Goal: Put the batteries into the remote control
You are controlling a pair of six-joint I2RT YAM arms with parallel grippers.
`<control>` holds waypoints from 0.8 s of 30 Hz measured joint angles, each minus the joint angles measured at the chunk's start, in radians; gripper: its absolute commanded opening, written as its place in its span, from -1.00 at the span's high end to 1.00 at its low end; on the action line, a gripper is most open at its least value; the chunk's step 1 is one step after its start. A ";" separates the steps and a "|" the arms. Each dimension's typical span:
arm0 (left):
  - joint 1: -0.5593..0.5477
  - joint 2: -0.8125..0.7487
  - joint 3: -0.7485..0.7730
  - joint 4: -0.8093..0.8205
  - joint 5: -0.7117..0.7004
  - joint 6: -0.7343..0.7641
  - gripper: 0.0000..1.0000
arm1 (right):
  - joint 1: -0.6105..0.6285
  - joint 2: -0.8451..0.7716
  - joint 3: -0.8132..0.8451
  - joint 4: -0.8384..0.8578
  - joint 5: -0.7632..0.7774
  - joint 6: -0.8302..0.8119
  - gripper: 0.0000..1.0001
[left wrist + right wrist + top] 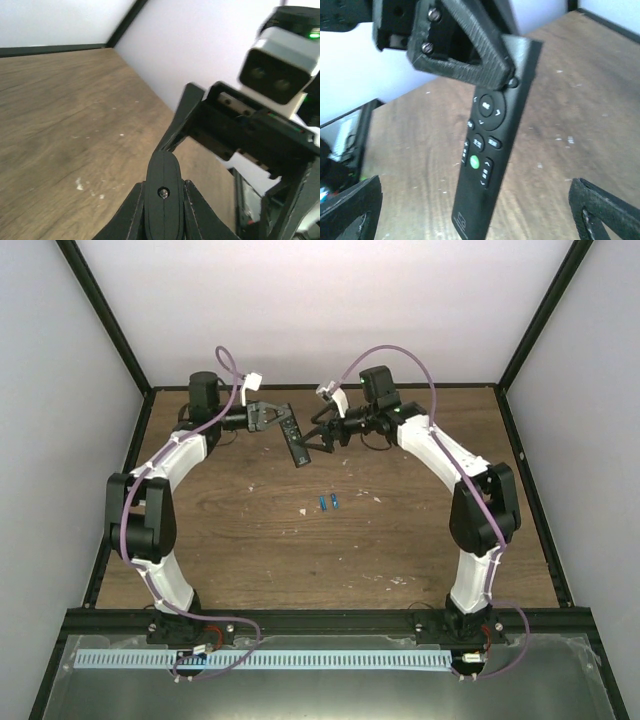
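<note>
Left gripper (275, 418) clamped on the top end of the remote control (487, 150) — the bar is held clear of the table (250, 550), hanging tilted, button face turned toward the right wrist camera. Right gripper (322, 437) spread wide, nothing between the jaws. It is stationed just beside the remote's lower end, with no contact seen. Batteries (322, 503) noted lying side by side on the wood near the table's middle, well apart from both grippers.

Step judged: remote presented in mid-air, batteries not yet picked up — loading not begun. The battery bay is not shown in any view, so whether it is uncovered cannot be told. The next move is judged to call for the free right arm to take hold of the remote's lower end, with the left gripper then opened to hand it over.

Pose: both arms stretched toward the far side, forearms arched inward, wrists facing each other.
</note>
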 measured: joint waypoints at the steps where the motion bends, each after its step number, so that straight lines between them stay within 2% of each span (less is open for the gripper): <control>1: 0.000 -0.002 0.000 0.011 0.027 -0.003 1.00 | 0.003 0.002 0.000 -0.014 -0.033 -0.007 -0.87; 6: -0.001 -0.020 0.000 0.098 0.140 -0.040 1.00 | 0.016 0.022 0.007 -0.072 -0.145 -0.037 -0.69; 11: -0.001 -0.039 0.000 0.162 0.192 -0.075 1.00 | 0.014 0.066 0.027 -0.130 -0.209 -0.065 -0.15; 19: -0.005 -0.044 -0.010 0.261 0.212 -0.135 1.00 | 0.015 0.090 0.034 -0.160 -0.269 -0.078 0.10; 24: -0.016 -0.047 -0.022 0.273 0.203 -0.141 1.00 | 0.021 0.090 0.041 -0.159 -0.283 -0.079 0.36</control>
